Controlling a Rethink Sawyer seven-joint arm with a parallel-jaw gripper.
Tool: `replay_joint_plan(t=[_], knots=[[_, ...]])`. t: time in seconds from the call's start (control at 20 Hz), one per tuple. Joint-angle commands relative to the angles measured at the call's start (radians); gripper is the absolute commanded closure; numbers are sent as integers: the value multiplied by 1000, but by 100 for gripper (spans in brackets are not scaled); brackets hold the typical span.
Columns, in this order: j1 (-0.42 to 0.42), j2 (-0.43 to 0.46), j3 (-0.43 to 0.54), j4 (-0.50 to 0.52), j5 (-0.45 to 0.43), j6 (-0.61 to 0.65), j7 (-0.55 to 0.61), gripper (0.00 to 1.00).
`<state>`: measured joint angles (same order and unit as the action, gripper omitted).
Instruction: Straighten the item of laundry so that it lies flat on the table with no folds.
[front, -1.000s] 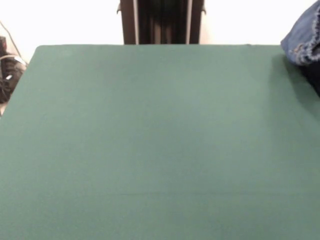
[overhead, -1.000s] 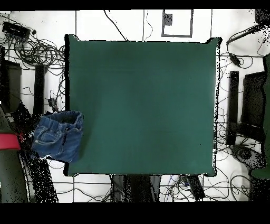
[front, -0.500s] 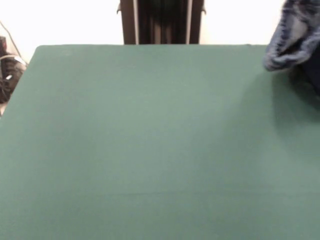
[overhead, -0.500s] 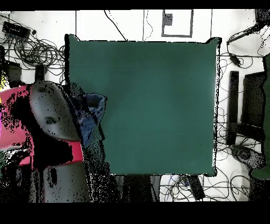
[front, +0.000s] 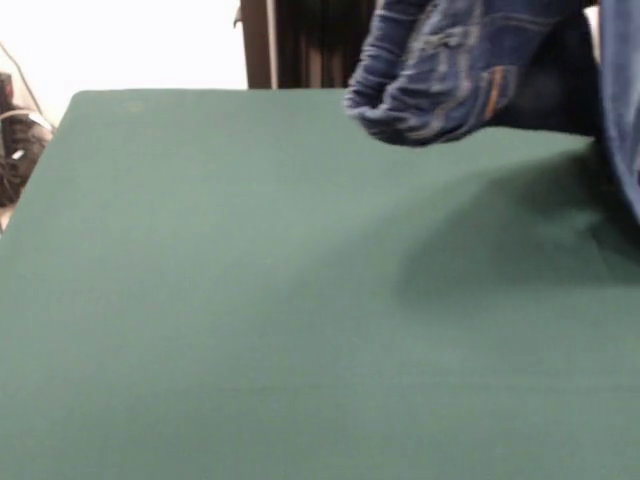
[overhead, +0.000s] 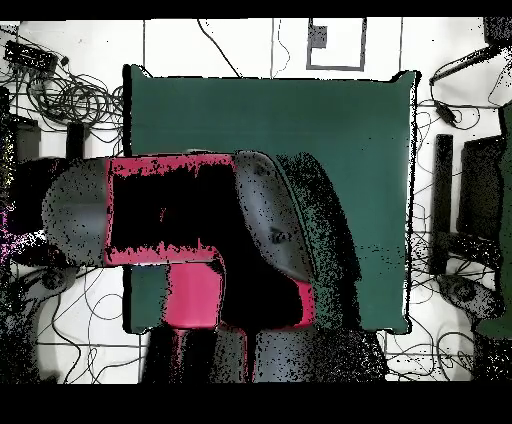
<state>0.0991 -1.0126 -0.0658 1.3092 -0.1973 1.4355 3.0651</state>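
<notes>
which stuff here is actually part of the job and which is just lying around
Part of the job:
- jeans, bunched up and hanging in the air above the table
- green table
- robot arm, reaching across the table in the overhead view

Just lying about:
- tangled cables on the floor beside the table
- black stand on the other side

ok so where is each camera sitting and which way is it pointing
Front view: above the table's near side, looking down across it at a slant; the jeans hang bunched above its far right part; no arm part is clearly visible.
Overhead view: above, looking straight down; the red and black arm covers much of the table, hiding the jeans.
Both share the green table.
</notes>
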Motion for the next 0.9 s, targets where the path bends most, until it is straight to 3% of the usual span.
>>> replay_joint_plan(t=[0.05,0.35,0.65,0.9], knots=[[-17,7,77,169,-81,-114,-310,100],[-75,-8,115,273,-109,-334,-379,100],[-170,4,204,314,-93,-409,-558,100],[-189,18,227,318,-115,-444,-560,100]])
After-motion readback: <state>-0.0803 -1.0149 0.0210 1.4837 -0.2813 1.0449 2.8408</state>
